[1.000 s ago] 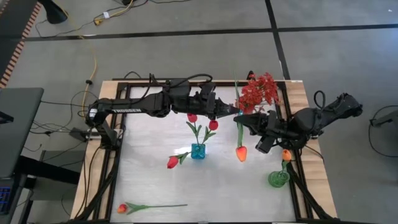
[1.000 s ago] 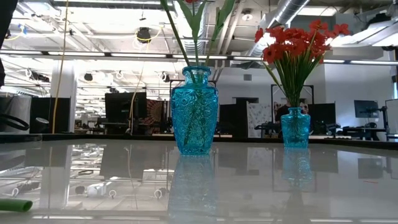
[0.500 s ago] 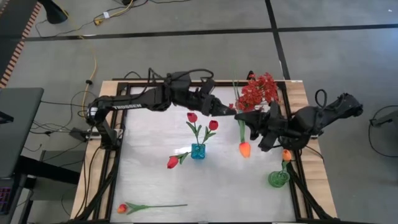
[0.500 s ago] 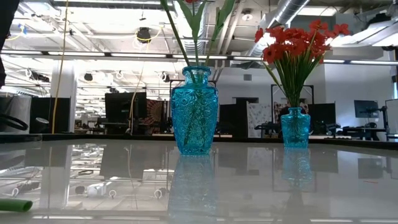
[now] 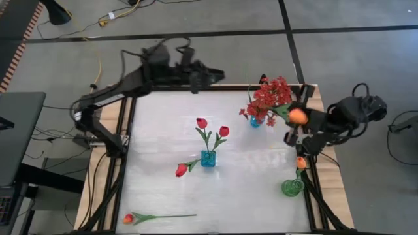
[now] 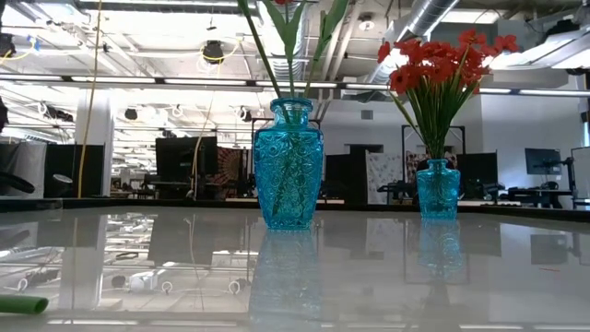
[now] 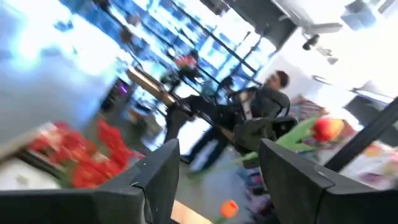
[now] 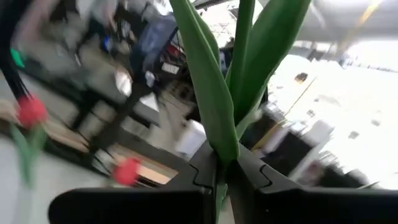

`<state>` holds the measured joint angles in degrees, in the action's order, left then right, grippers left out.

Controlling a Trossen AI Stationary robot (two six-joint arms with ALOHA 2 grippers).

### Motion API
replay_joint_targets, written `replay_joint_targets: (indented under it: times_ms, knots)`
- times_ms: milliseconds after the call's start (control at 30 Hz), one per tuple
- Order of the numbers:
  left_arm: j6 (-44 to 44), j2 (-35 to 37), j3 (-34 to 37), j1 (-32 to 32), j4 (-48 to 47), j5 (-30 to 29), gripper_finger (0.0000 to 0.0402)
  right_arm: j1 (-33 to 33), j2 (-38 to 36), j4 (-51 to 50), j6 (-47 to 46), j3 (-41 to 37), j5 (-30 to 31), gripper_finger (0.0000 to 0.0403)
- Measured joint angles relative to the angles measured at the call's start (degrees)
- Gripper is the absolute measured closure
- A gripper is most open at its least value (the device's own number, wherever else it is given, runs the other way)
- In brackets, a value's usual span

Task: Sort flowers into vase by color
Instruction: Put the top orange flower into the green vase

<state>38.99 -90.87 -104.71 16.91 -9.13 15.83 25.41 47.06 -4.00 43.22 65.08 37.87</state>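
Observation:
My right gripper (image 5: 290, 125) is shut on an orange tulip (image 5: 297, 115) above the table's right side, beside the small blue vase (image 5: 256, 121) of bushy red blossoms (image 5: 271, 94). My left gripper (image 5: 219, 74) is open and empty over the far edge, as the left wrist view (image 7: 217, 155) shows. A blue vase (image 5: 208, 158) at mid-table holds three red rosebuds (image 5: 202, 123). A green vase (image 5: 292, 188) at the near right holds another orange tulip (image 5: 300, 162). An orange tulip (image 5: 128, 219) lies flat on the table. My right gripper pinches the tulip between its two fingers at the base of its long green leaves (image 8: 222, 155). The leaves run on forward past the fingertips. The tulip is lifted clear of the table, and its bud (image 5: 297, 115) shows just over the gripper in the high view.
The table (image 5: 163, 130) has a glossy white top inside a dark frame. In the low view the mid-table vase (image 6: 289, 166) and the far vase (image 6: 437, 189) stand upright, and a green stem end (image 6: 18, 302) lies at the near left. People and desks show beyond the table.
My left gripper has left the tulip's stem and drawn back up and toward the far edge. My right gripper has carried the tulip toward the table's right edge and turned it: the bud, which pointed toward the near edge, now sits over the gripper.

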Motion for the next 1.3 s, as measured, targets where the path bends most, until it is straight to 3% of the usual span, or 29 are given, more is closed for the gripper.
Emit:
replay_joint_targets:
  times_ms: [267,633,1067,1300]
  knots:
    - [-10.02,6.23,-0.04,-0.07,-12.39,-9.35,0.0203,4.05,-3.93,-6.59,-28.5,0.02,-4.93,0.0354]
    - [-13.42,6.66,0.0,-3.48,-22.42,-15.8,0.0204,13.35,-3.65,-3.47,-50.39,0.09,-18.69,0.0354]
    - [-14.41,6.58,0.0,-4.49,-26.44,-18.18,0.0204,25.99,-3.58,-4.05,-69.05,0.09,-18.67,0.0353]
    - [-14.41,6.56,0.0,-4.49,-26.67,-18.22,0.0204,32.83,-3.58,-12.76,-79.28,0.11,-18.35,0.0353]
